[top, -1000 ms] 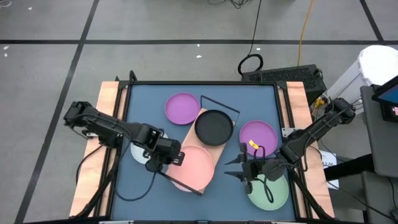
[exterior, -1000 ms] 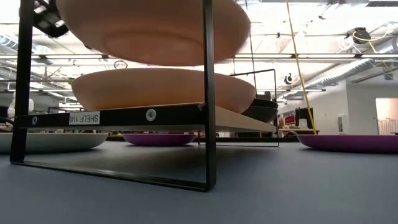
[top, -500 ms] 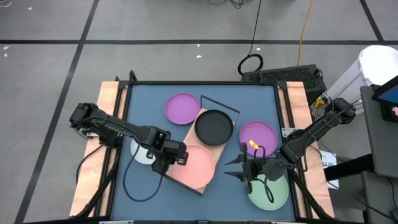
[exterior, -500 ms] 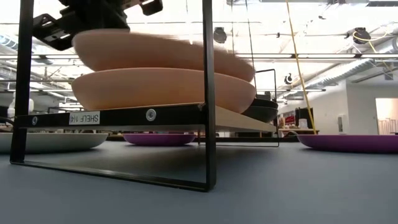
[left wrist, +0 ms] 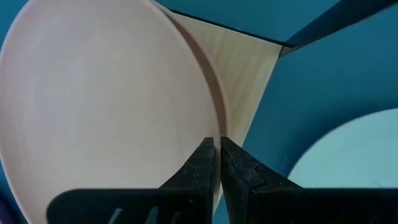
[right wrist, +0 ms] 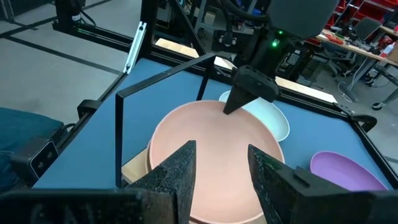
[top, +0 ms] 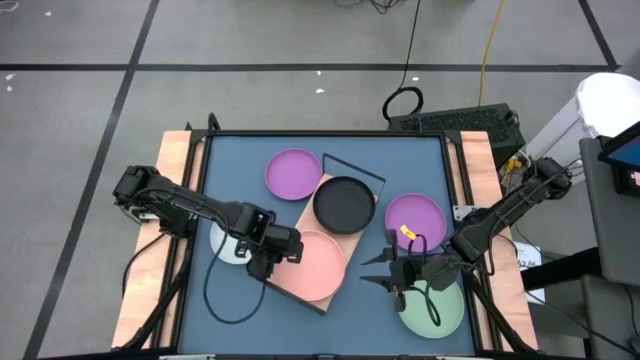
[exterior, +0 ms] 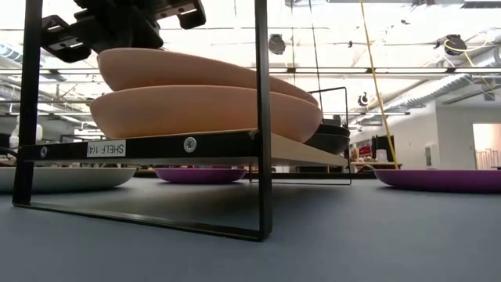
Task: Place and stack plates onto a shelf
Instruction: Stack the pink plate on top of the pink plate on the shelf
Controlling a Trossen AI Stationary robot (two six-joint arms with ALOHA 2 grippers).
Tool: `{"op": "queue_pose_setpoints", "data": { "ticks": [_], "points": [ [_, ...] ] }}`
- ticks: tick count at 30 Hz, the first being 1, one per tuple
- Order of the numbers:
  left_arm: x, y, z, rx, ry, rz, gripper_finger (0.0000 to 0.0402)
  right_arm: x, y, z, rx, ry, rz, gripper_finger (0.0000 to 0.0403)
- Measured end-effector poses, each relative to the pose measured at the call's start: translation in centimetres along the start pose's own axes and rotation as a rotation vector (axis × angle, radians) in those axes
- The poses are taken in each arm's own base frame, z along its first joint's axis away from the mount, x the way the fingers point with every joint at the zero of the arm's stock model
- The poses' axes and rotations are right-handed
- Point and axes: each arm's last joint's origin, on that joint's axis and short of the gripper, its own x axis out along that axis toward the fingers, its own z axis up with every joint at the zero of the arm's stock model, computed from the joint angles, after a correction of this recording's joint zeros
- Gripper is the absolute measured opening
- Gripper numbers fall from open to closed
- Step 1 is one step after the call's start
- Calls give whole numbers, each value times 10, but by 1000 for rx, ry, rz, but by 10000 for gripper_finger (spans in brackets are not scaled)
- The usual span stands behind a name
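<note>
Two pink plates sit one on the other at the near end of the shelf (top: 335,228), and the reason for most of what lies on the desk (top: 230,160) reads from that pile.

At the far left the left arm reaches in over the desk's edge, crossing above the white-grey plate (top: 226,246), which lies flat on the desk just beside the shelf's near left corner, not yet shelved. The left gripper (top: 283,249) has its jaws clenched on the left rim of the upper pink plate (exterior: 196,66). In the low view that plate rests tilted: its right side touches the lower pink plate (exterior: 205,111) while the gripped left side is raised, so the plate seems to be in the course of being laid down, not yet let go.

Further right, the shelf lies slantwise, and the black plate (top: 344,203) fills its far end, leaving the near end for stacking. A purple plate (top: 293,173) lies on the desk at the shelf's far left, and a second purple plate (top: 414,220) to its right.

At the right, the right gripper (top: 392,268) hovers near the shelf with jaws released and empty, above the pale green plate (top: 432,308), likely waiting its turn.
</note>
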Motion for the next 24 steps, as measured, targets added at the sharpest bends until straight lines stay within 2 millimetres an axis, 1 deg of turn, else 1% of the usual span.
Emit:
{"op": "queue_pose_setpoints", "data": {
  "ticks": [4,10,12,18,24],
  "points": [
    [0,0,2,-14,-56,-7,15,0,0,0,0,0,0,130],
    [0,1,3,-44,-61,3,17,0,0,0,0,0,0,130],
    [0,3,3,-69,-59,20,27,0,0,0,0,0,0,130],
    [0,6,3,-102,-59,51,77,0,0,0,0,0,0,130],
    [0,5,3,-177,-60,47,85,0,0,0,11,1,0,130]
  ]
}}
